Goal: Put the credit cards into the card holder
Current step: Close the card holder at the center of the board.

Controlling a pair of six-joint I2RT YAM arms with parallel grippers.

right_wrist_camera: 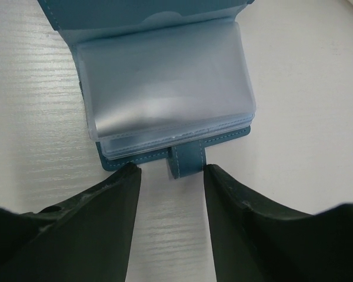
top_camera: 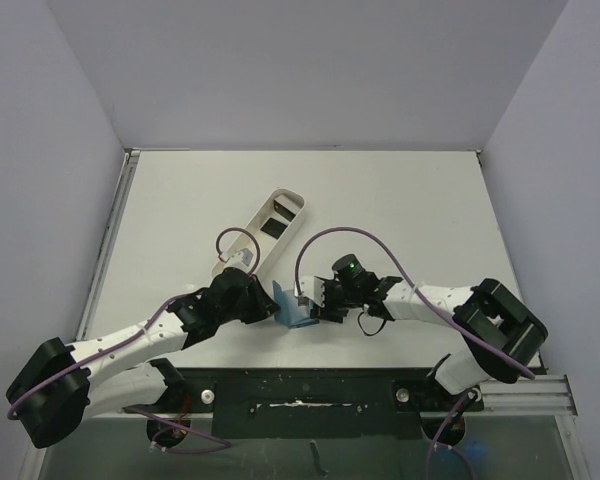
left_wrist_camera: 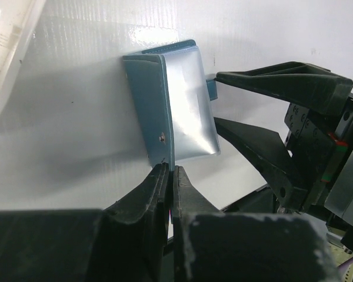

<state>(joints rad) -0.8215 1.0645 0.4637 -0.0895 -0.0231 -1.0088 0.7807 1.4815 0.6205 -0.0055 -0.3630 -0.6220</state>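
Nearest us, our left gripper (left_wrist_camera: 169, 171) pinches the teal cover of the card holder (left_wrist_camera: 185, 100), propping it open, we judge, so its clear pockets face our right gripper (right_wrist_camera: 172, 176), whose jaws stand apart astride the snap tab (right_wrist_camera: 187, 158). Dark credit cards (top_camera: 274, 228) seem to lie in the white tray (top_camera: 286, 191) behind, a purple cable (top_camera: 220, 240) looping over it.

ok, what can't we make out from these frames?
Top view: card holder mostly hidden between left gripper and right gripper.
Top view: dark cards in the white tray, too small to count.
Right wrist: clear pockets frosted and glary; any cards inside unreadable.
Left wrist: tray cut off by the top-left edge.
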